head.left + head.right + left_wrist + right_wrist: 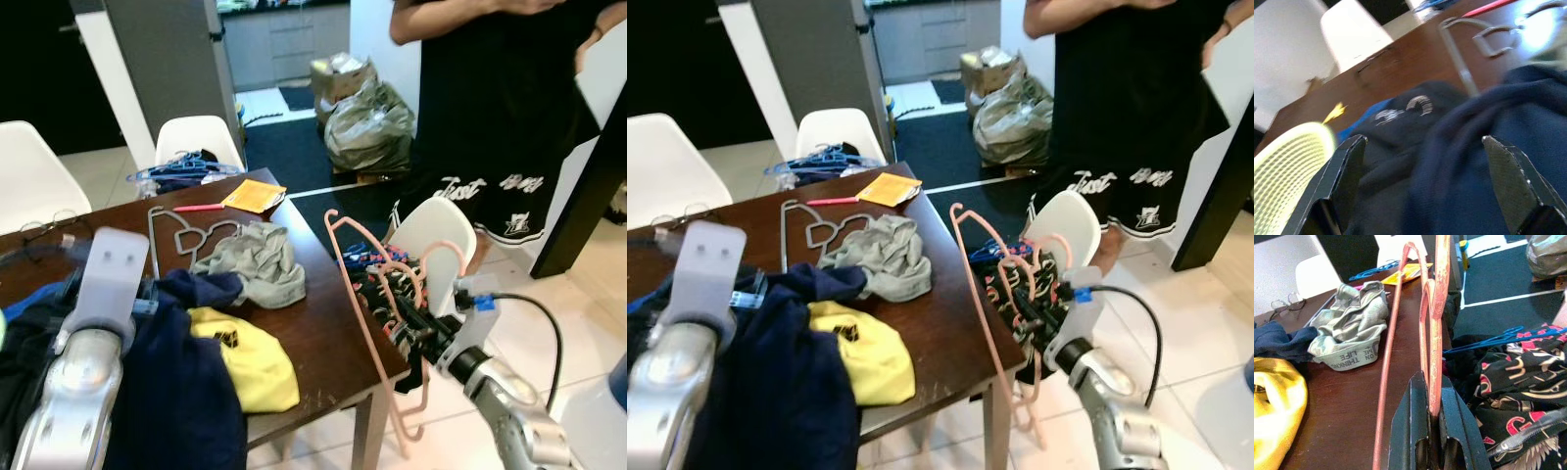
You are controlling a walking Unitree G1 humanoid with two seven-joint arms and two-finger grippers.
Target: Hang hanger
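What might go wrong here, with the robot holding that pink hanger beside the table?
The right gripper pinches only a thin bar of the pink hanger, so it may twist or slip out. The hanger sits close to the table edge and the patterned clothes on the white chair, so it may snag. A person stands just beyond.

The grey garment (1349, 328) reads "ON THINKING LIFE"; the person's black shorts (490, 196) seemingly read "Just".
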